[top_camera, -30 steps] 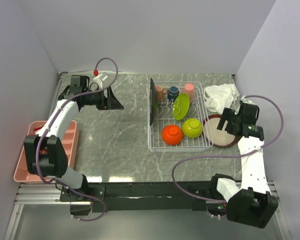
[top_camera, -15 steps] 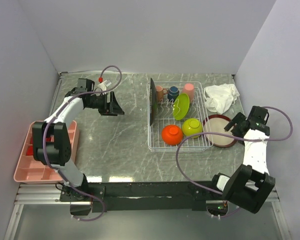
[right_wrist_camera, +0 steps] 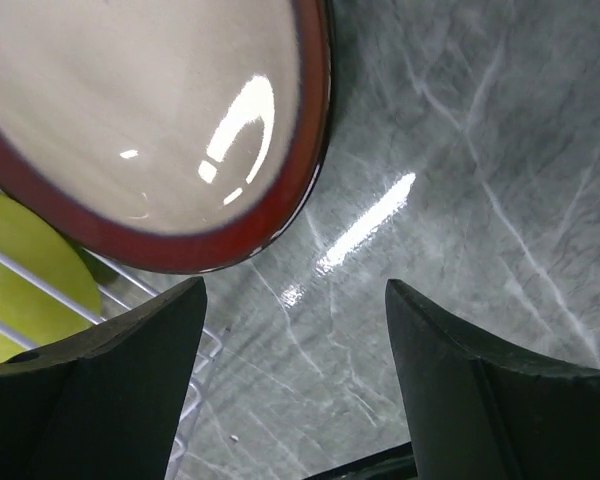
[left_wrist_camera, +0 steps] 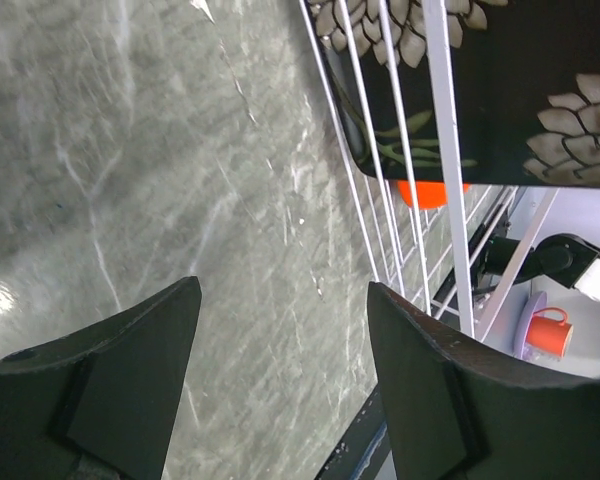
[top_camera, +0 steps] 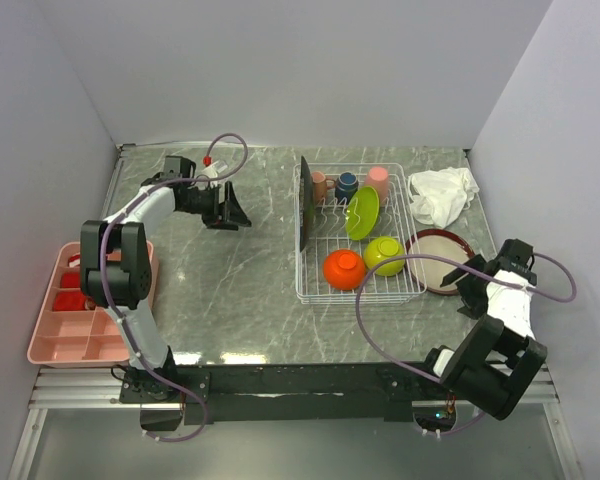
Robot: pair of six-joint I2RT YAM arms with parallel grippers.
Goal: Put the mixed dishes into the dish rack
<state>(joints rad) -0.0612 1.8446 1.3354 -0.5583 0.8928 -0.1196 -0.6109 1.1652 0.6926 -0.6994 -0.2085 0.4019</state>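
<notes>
right gripper (top_camera: pixel 464 290): jaws wide and empty, with only bare table (right_wrist_camera: pixel 430 180) showing in the gap!
brown plate (right_wrist_camera: pixel 150 120): just ahead of the right gripper, off toward one finger. It is untouched, lying on the table right beside the rack.
rack (top_camera: pixel 310 290): beyond that plate from the right gripper, and ahead of the left one too.
left gripper (left_wrist_camera: pixel 280 300): also spread wide, holding nothing, low over the table.
black plate (left_wrist_camera: pixel 520 90): dead ahead of the left gripper, upright behind the rack wires.
lime bowl (top_camera: pixel 385 255): in the rack, the dish nearest the right gripper.
orange bowl (top_camera: pixel 344 268): in the rack, just past the lime bowl.
lime plate (top_camera: pixel 361 213): leaning mid-rack.
salmon cup (top_camera: pixel 319 184), navy cup (top_camera: pixel 347 183), pink cup (top_camera: pixel 378 180): lined along the rack's far side.
</notes>
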